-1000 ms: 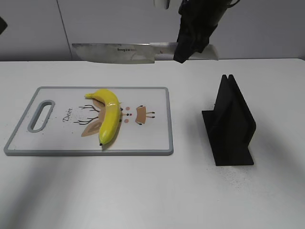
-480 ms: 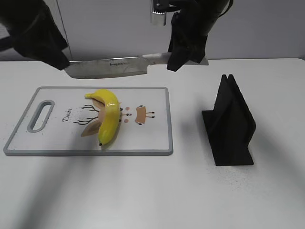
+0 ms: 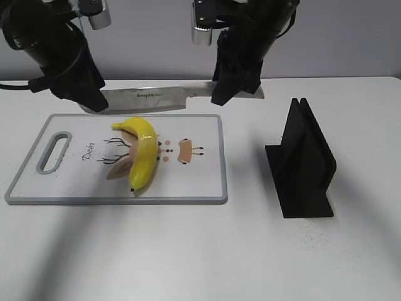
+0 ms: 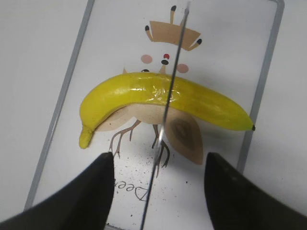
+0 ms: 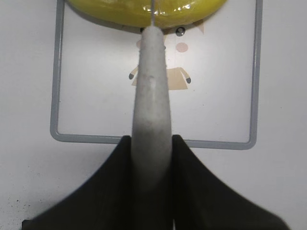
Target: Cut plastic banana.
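Banana first: the glossy yellow curved plastic banana (image 3: 143,152) lies loose on the white grey-rimmed cutting board (image 3: 207,182), over the printed deer picture, its lower dark tip close to the board's front rim. Above it hangs the broad steel kitchen knife (image 3: 153,98), blade level and clear of the fruit. The right gripper (image 5: 151,143) is clamped on the knife's pale handle. The left gripper (image 4: 156,179) stands spread, one finger on each side of the blade's spine and apparently not touching it.

In the left wrist view the edge already crosses the banana near its middle, so the cut looks lined up. I would lower the blade straight down, keeping it level and square across the fruit, since a glossy curved toy will likely roll or skid under a slanted press. Steadying the blade tip with the left fingers may help.

Room is generous: bare white tabletop (image 3: 188,251) all round, and the black slotted knife stand (image 3: 304,163) sits well apart to the right.
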### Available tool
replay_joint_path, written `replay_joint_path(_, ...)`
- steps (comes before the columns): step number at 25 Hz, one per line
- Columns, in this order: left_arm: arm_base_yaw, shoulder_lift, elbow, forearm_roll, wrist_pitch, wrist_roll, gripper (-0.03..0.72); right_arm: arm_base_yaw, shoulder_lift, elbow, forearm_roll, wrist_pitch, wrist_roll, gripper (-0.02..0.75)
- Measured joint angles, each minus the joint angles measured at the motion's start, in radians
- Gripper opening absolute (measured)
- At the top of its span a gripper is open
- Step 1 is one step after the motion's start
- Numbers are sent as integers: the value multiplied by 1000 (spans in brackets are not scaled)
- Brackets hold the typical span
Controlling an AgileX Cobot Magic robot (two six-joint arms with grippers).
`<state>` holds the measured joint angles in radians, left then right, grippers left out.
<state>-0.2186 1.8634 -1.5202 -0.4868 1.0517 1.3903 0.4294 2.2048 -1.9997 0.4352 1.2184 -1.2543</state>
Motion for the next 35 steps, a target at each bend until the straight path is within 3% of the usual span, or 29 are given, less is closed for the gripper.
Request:
replay_joint_path(5,0,31,0,-2,-18,0,464,0,22,0,43,0,-2,164)
replay_joint_path(15,0,61,0,-14,-32,0,369,0,27,0,63,-1,-2,164)
replay_joint_path(24,0,61,0,-18,-25,7,38,0,28,-1,58,-16,-7,164)
replay_joint_path(35,-12,121,0,-16,-67,20,12,0,74,-2,30,-34,1,164)
